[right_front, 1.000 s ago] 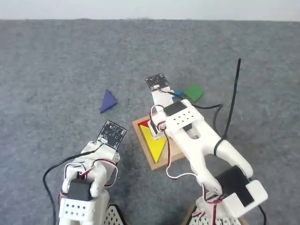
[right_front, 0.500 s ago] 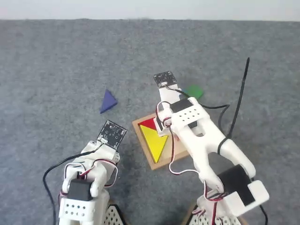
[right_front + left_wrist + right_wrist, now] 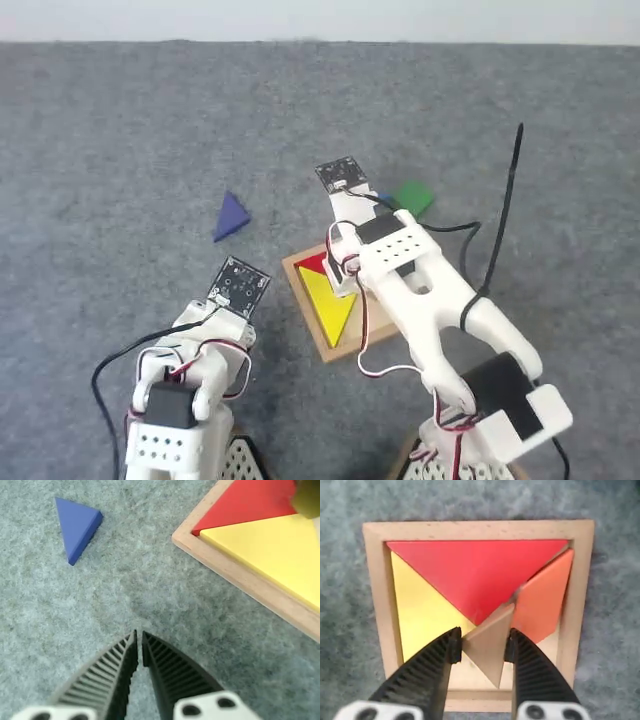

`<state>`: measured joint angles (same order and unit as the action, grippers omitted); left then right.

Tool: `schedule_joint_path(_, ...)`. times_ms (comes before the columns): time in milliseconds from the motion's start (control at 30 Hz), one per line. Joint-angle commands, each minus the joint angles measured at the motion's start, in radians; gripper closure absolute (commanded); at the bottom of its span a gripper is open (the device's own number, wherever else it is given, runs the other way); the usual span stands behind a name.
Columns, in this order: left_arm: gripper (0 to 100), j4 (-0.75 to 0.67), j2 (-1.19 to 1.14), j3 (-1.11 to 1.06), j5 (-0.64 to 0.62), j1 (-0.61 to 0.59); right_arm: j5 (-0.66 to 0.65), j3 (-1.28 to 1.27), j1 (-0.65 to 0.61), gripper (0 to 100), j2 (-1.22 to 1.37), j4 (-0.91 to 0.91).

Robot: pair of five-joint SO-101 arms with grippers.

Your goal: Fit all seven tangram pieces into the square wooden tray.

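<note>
The square wooden tray (image 3: 374, 595) holds a big red triangle (image 3: 475, 570), a big yellow triangle (image 3: 420, 615) and an orange parallelogram (image 3: 542, 600). My right gripper (image 3: 482, 644) is over the tray's middle, shut on a small tan triangle (image 3: 489, 652) beside the orange piece. In the high view the right arm (image 3: 395, 250) covers much of the tray (image 3: 335, 350). A blue triangle (image 3: 232, 215) lies on the grey mat left of the tray. My left gripper (image 3: 139, 636) is shut and empty, low over the mat between the blue triangle (image 3: 77, 522) and the tray's corner (image 3: 235, 572).
A green piece (image 3: 412, 197) lies beyond the tray, with a bit of a blue piece (image 3: 381, 200) showing beside it behind the right arm. A black cable (image 3: 500, 230) rises at the right. Grey mat (image 3: 150, 130) stretches to the left and far side.
The right arm swung slightly to the right and then back to the left over the tray. The left arm has stayed still.
</note>
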<state>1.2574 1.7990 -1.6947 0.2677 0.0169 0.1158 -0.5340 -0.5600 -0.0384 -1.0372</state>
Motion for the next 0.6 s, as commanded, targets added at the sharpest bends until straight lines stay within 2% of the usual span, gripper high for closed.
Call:
schedule_joint_path(0, 98, -0.002, 0.017, 0.01, 0.015, 0.0, -0.011, 0.008, -0.008, 88.1, -0.008, -0.002)
schedule_joint_path(100, 98, -0.002, 0.017, 0.01, 0.015, 0.0, -0.011, 0.008, -0.008, 87.6, -0.008, -0.001)
schedule_joint_path(300, 98, -0.002, 0.017, 0.01, 0.015, 0.0, -0.026, 0.008, -0.01, 79.4, -0.008, 0.001)
schedule_joint_path(567, 98, -0.002, 0.017, 0.01, 0.015, 0.0, -0.032, 0.005, 0.005, 79.3, -0.019, 0.022)
